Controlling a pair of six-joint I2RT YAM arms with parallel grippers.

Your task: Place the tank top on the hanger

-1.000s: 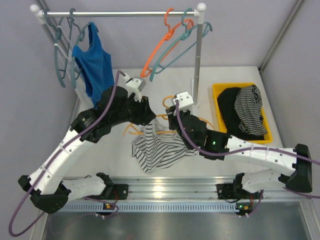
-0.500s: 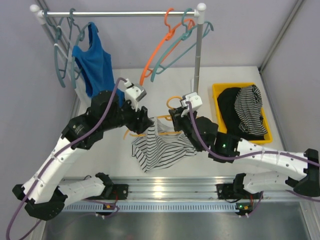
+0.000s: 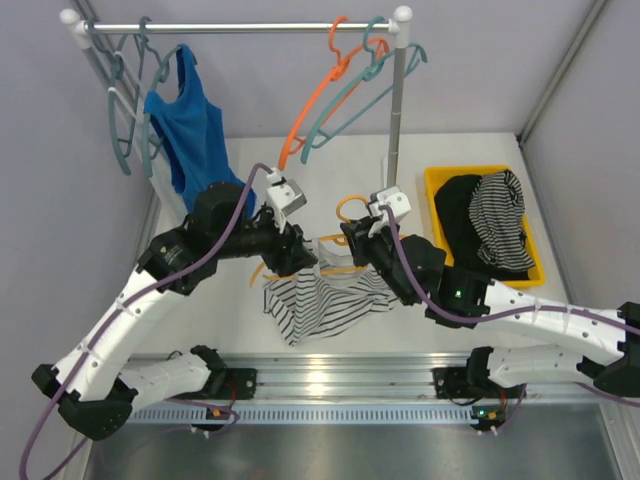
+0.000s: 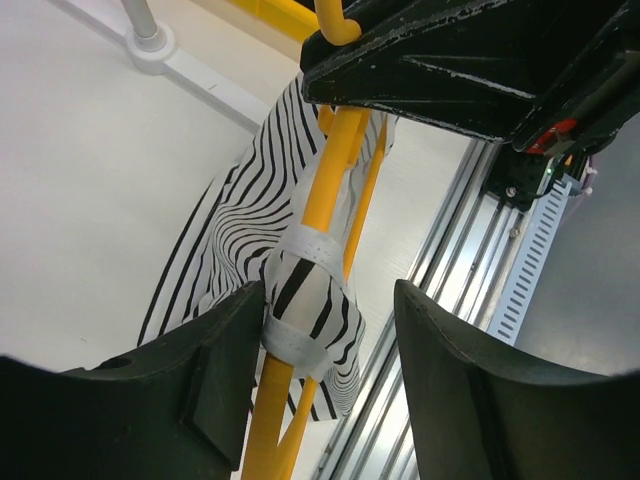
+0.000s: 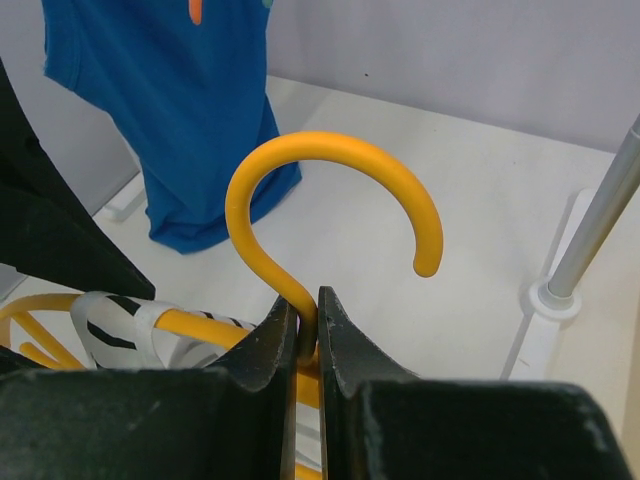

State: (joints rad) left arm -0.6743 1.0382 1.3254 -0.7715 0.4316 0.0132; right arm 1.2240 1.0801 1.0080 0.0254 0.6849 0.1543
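**Tank top** [image 3: 318, 298]: black-and-white stripes, at table centre between the two arms. One strap [image 4: 303, 300] is looped round an arm of the hanger; the rest trails below it, bunched. Whether the hem rests on the table [image 3: 215, 310] cannot be told.

**Hanger** [image 5: 330, 165]: amber plastic, hook uppermost, held off the table.

**Right gripper** [image 5: 305, 310]: clenched on the hanger's neck, just under the hook.

**Left gripper** [image 4: 330, 300]: released. Jaws stand apart on either side of the strap-wrapped hanger arm, one finger [image 4: 225, 350] just beside the strap, a clear gap at the other.

**Rack** [image 3: 240, 27]: at the table's far side. It carries a blue top [image 3: 185, 130], teal hangers [image 3: 120, 115] and an orange hanger [image 3: 312, 100].

**Bin** [image 3: 432, 190]: yellow, at the right. It holds dark clothes [image 3: 490, 225], one finely striped.
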